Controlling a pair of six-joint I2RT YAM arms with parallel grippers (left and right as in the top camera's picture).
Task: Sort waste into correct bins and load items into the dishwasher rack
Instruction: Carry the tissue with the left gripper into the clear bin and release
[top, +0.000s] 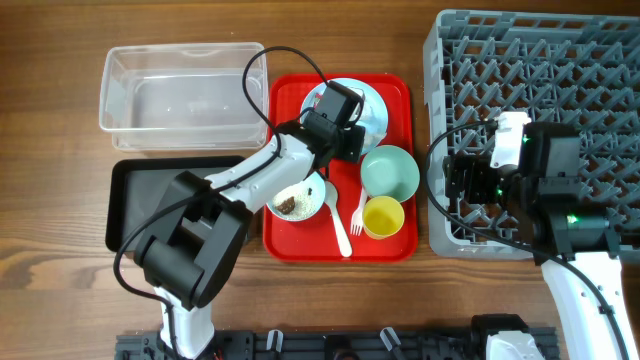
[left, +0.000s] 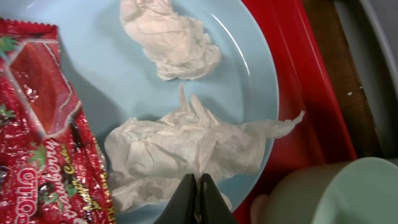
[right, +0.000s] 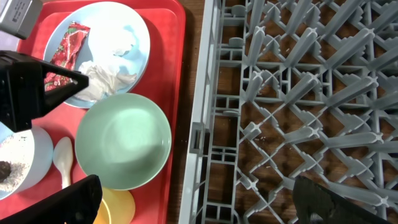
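The light blue plate (top: 376, 104) on the red tray carries a red snack wrapper (left: 37, 124) and two pieces of crumpled white tissue (left: 180, 149). My left gripper (left: 198, 186) is low over the plate, shut on the nearer tissue. The mint green bowl (top: 390, 172), the yellow cup (top: 383, 216), the white spoon (top: 338, 225) and the fork (top: 357, 213) lie on the tray. The light blue bowl (top: 296, 200) holds rice grains and brown scraps. My right gripper (right: 199, 205) is open and empty over the left edge of the grey dishwasher rack (top: 540, 60).
The clear tub (top: 180, 95) stands at the back left, with the black tray (top: 135, 200) in front of it. The flat red tray (top: 290, 245) lies between them and the rack. The rack's pegs (right: 280, 93) hold nothing.
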